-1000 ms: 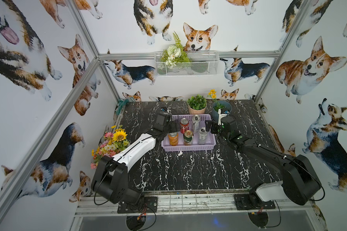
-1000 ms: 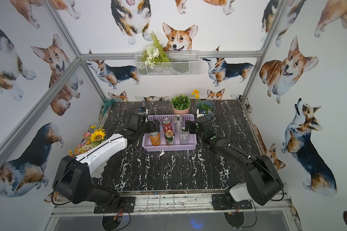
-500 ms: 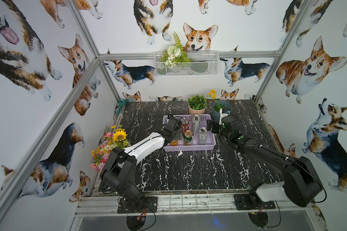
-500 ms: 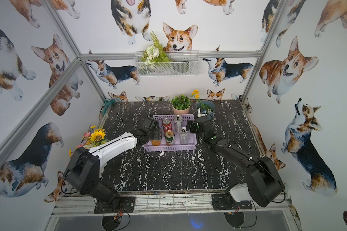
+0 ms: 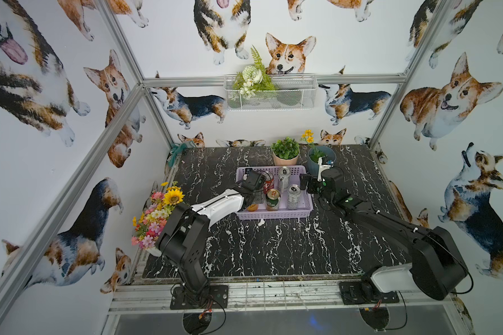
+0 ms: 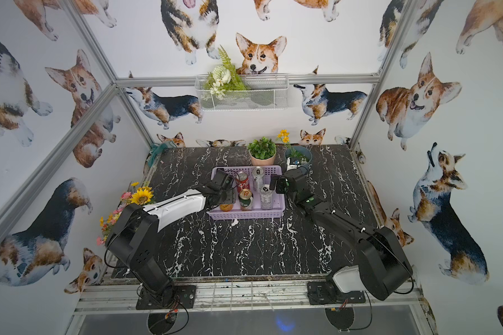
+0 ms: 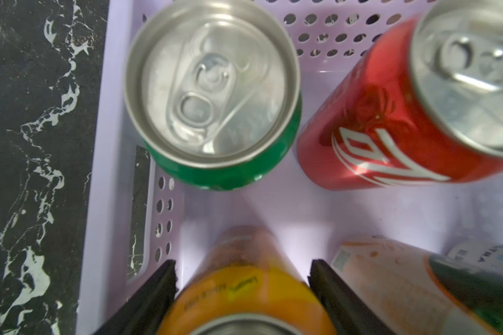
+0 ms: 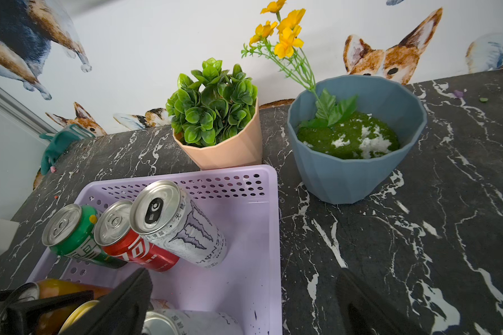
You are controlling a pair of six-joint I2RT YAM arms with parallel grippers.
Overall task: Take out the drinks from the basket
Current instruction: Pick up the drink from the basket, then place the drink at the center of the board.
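Left fingers (image 7: 157,295) are closing around the upright orange can (image 7: 244,298) in the lavender basket's (image 7: 114,116) near-left corner; right fingers (image 8: 122,301) spread, empty

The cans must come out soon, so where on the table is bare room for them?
Widest: the table in front of the basket, up to its near edge. Also the back corner left of the basket. Crowded: behind the basket, by the pink pot and blue pot.
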